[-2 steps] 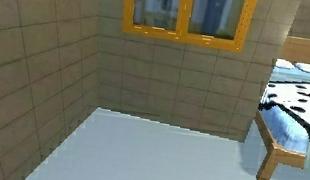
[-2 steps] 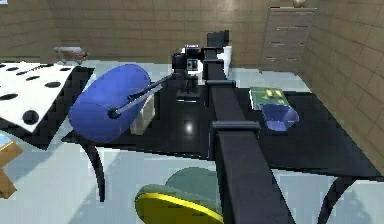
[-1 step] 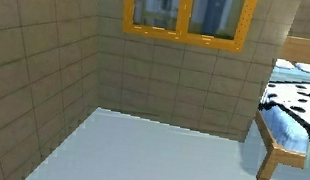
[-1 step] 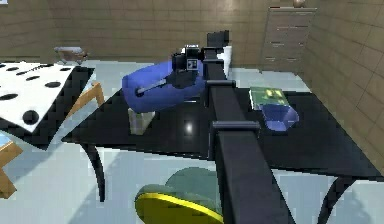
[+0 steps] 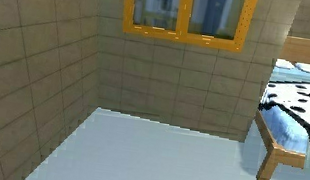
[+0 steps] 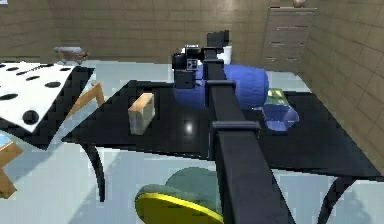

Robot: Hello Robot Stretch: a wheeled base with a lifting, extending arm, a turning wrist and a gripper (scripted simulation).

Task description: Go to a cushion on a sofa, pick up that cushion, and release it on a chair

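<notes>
In the arm side view my dark arm rises from the bottom edge over a black table. At its far end the gripper stands against a big blue rounded cushion-like thing, which sits low over the tabletop. I cannot tell whether the gripper holds it. Below the table's near edge shows the round seat of a chair, yellow-rimmed with a teal pad.
On the table are a tan block, a blue bowl and a small greenish thing. A bed with a black-spotted white cover stands beside it. A dresser is at the back. An orange-framed window faces tiled walls and grey floor.
</notes>
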